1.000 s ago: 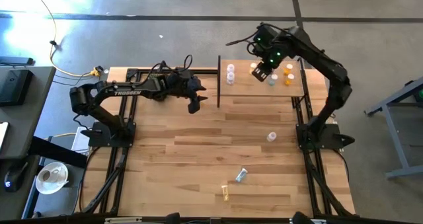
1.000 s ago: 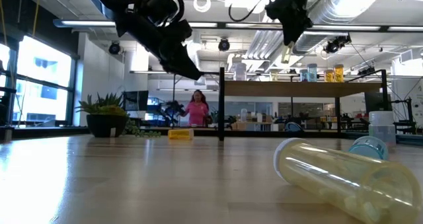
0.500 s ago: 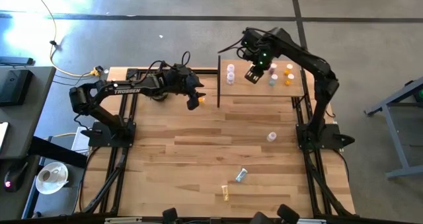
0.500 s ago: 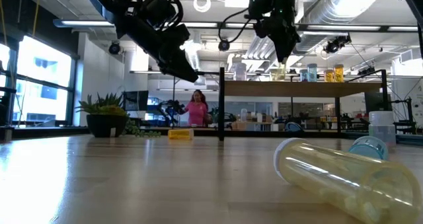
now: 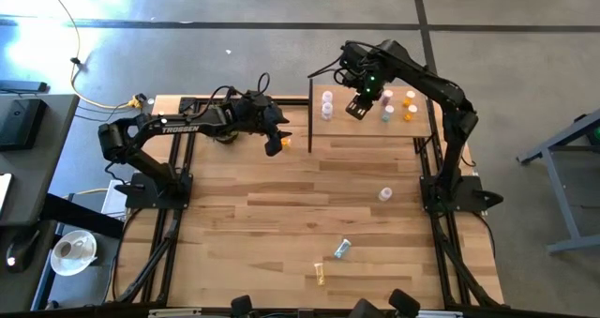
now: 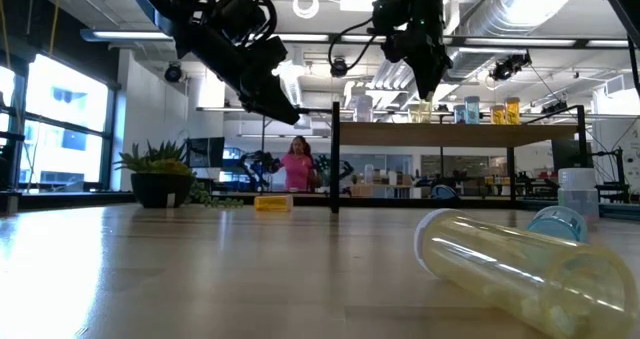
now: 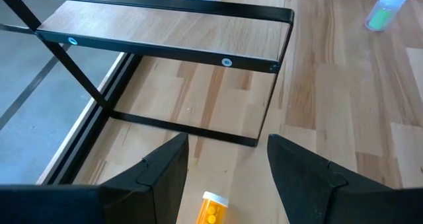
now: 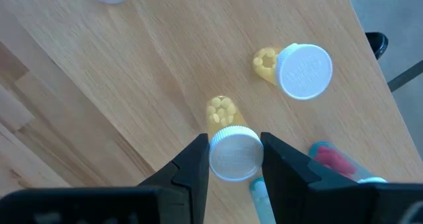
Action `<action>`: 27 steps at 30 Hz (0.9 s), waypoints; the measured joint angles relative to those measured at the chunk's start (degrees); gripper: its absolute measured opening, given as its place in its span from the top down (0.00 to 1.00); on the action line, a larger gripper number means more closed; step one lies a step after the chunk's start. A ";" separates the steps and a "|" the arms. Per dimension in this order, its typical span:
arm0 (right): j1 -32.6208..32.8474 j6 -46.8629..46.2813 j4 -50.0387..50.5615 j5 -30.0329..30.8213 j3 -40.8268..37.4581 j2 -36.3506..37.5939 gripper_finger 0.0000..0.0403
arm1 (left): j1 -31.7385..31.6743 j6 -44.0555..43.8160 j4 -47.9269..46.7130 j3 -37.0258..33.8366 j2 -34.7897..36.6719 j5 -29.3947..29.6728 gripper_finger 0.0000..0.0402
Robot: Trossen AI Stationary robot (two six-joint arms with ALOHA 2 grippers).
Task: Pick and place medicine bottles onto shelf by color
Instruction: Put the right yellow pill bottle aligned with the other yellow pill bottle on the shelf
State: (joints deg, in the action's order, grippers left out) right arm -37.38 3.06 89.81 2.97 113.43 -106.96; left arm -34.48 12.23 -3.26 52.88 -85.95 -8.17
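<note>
From overhead you are seeing the whole layout: the shelf is standing at the table's far edge, carrying a pale pair of medicine bottles toward its left end and orange bottles toward its right. The right gripper is hovering over the shelf between those groups. The left gripper is hanging over the tabletop just left of the shelf, with an orange bottle beside it. Three more bottles are resting apart on the planks: a clear one, a blue one and a yellow one. The word TROSSEN is reading along the left arm.

The table-level camera is giving you what the overhead cannot: a potted plant, a person in pink far back in the room, and the yellow bottle looming on its side up close.

The left wrist camera is showing you the left gripper's fingers spread apart and empty, the orange bottle lying on the planks between them, the shelf's black frame just ahead.

The right wrist camera is showing you the right gripper clenched on a yellow, white-capped bottle over the shelf board, with a second yellow bottle standing nearby.
</note>
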 joint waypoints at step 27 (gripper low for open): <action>3.03 -0.92 0.16 2.96 0.00 -2.12 0.74 | 0.00 -0.02 0.00 0.00 0.00 0.01 0.51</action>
State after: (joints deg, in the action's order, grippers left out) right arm -34.35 2.14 89.97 5.94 113.43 -109.08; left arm -34.48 12.21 -3.27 52.88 -85.95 -8.16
